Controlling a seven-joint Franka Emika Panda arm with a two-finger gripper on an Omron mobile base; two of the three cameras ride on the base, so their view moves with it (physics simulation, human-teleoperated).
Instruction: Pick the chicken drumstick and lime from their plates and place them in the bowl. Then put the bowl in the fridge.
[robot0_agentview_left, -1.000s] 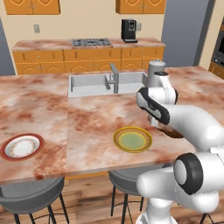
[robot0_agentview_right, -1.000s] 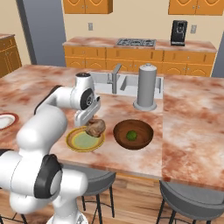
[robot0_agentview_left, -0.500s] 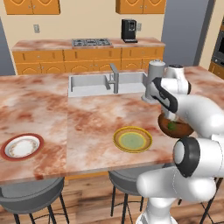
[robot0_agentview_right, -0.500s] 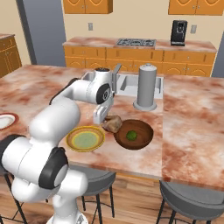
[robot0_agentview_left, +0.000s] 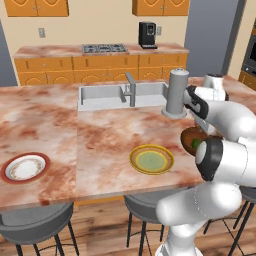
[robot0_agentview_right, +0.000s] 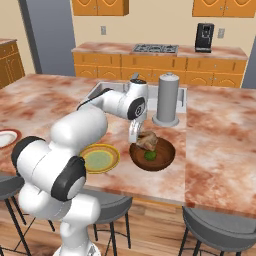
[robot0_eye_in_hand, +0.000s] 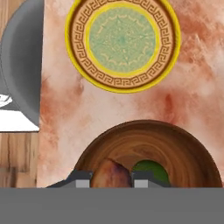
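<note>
Brown drumstick (robot0_agentview_right: 146, 140) now over bowl (robot0_agentview_right: 165, 159), carried right from yellow plate (robot0_agentview_right: 100, 158) w/ claw (robot0_eye_in_hand: 110, 180) clenched on it. Lime (robot0_agentview_right: 150, 155) already inside bowl. You judge: release next, then bowl to fridge. Bowl sits near tabletop (robot0_agentview_right: 220, 150) front edge.

Flat, even rendered light is filling the kitchen, with no glare showing. No shadows are lying under the stools (robot0_agentview_left: 35, 225). Edges are staying sharp, without blur or distortion.

A grey canister (robot0_agentview_right: 168, 99) stands just beside the sink (robot0_agentview_left: 105, 94) (black coffee machine (robot0_agentview_left: 147, 34) behind).
</note>
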